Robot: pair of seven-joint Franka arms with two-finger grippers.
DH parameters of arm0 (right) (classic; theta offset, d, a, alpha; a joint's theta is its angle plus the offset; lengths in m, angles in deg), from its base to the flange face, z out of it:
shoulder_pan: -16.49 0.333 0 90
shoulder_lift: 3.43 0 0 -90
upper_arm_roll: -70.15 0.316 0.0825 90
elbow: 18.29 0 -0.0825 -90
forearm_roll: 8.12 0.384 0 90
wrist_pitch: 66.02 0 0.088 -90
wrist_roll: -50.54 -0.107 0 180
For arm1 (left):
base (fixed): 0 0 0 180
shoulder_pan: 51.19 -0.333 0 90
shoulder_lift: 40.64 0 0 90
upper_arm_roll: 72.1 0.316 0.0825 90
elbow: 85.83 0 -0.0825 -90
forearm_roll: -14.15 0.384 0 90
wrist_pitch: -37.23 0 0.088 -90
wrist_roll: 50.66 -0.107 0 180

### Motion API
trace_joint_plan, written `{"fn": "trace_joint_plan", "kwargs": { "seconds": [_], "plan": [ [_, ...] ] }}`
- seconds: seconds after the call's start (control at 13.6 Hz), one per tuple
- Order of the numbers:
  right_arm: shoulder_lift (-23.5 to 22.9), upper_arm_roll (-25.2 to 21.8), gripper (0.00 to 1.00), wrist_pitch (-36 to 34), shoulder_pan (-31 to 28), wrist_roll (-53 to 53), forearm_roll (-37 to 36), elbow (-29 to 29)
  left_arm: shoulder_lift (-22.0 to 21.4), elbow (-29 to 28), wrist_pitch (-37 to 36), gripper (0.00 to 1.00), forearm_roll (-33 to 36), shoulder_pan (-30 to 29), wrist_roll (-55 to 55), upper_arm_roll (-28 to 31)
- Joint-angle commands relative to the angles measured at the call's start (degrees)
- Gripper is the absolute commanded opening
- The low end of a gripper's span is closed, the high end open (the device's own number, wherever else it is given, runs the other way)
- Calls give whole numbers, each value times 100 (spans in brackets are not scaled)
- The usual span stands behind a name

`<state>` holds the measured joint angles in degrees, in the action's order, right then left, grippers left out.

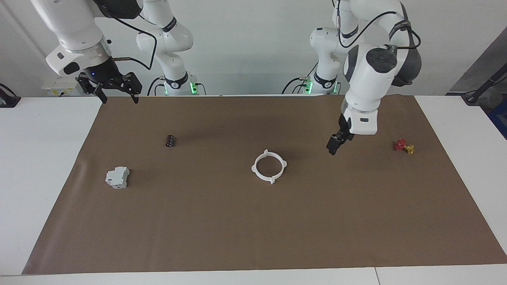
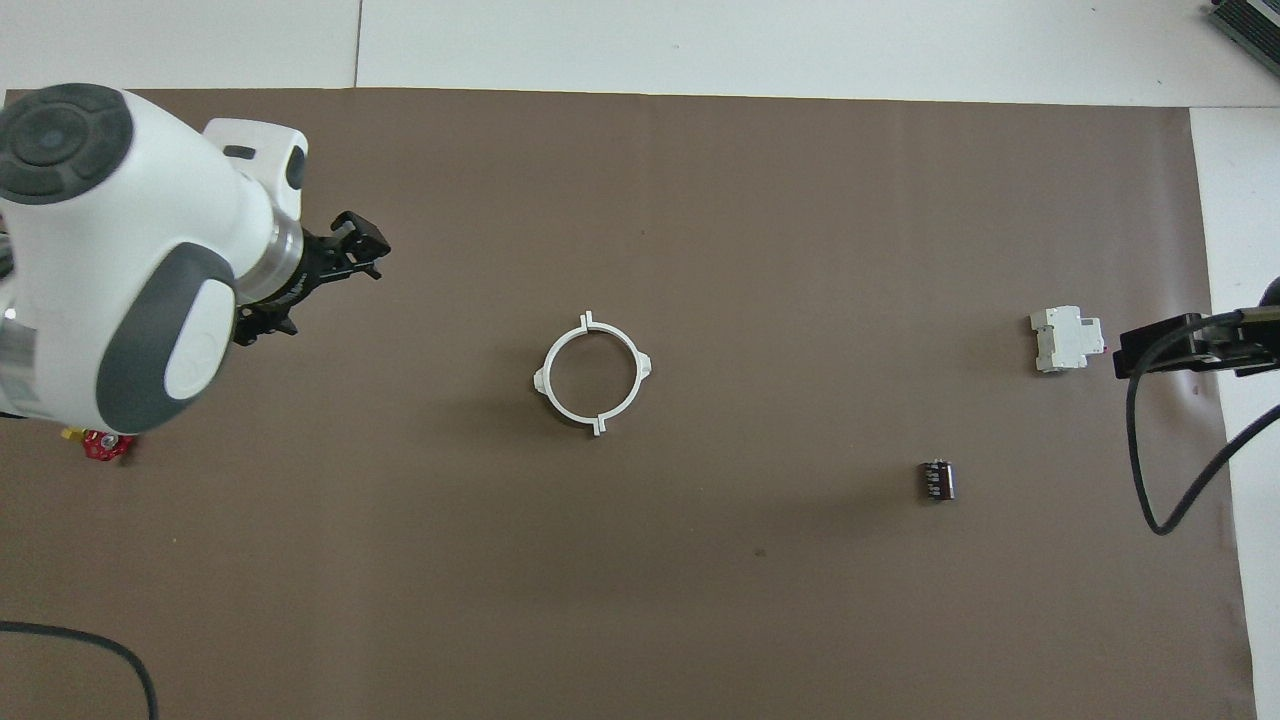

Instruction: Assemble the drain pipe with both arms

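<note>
Brown mat [image 1: 237, 237]: covers most of the white table [image 1: 39, 178]; its edge farthest from the robots lies nearest the facing camera.
Drain pipe [image 1: 269, 166]: a closed white ring lying flat on the mat near the middle of the table, held by neither gripper. Small tabs stick out at four points round it. Thin seams at two facing tabs in the overhead view [image 2: 592, 375] mark where the two halves meet; the ring looks even, with no gap.
Left gripper [image 1: 335, 146]: hangs over bare mat between the ring and the valve piece, touching neither and carrying nothing. Fingers point down and are seen edge-on; they are parted wide. In the overhead view [image 2: 345, 262] the arm's wrist covers much of it.
Right gripper [image 1: 119, 90]: raised over the mat's side edge at the right arm's end, fingers [image 1: 103, 96] spread wide, nothing between them. Cut off at the overhead frame edge.
Red-and-yellow valve piece [image 1: 404, 146]: toward the left arm's end; half hidden under the left arm from overhead.
Grey boxy block [image 1: 117, 177]: toward the right arm's end.
Small dark cylinder [image 1: 170, 141]: nearer the robots than the block; markings unreadable.
</note>
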<state>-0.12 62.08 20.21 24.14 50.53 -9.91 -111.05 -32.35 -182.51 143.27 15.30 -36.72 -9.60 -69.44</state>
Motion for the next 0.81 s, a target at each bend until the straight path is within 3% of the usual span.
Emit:
{"fn": "trace_joint_plan", "kwargs": {
  "seconds": [0.0,0.29,0.51,0.74],
  "plan": [
    [73,6,100,43,-35,62,92,-49,-38,377,-565,100,-9,-978,-1858,-55],
    [73,6,100,43,-35,62,92,-49,-302,413,-1083,100,96,-1650,-3858,-55],
    [73,6,100,43,-35,62,92,-49,-696,404,-1548,100,359,-1668,-3895,-46],
    [73,6,100,43,-35,62,92,-49,-724,597,-1972,100,657,-1598,-4245,-11]
  ]
}}
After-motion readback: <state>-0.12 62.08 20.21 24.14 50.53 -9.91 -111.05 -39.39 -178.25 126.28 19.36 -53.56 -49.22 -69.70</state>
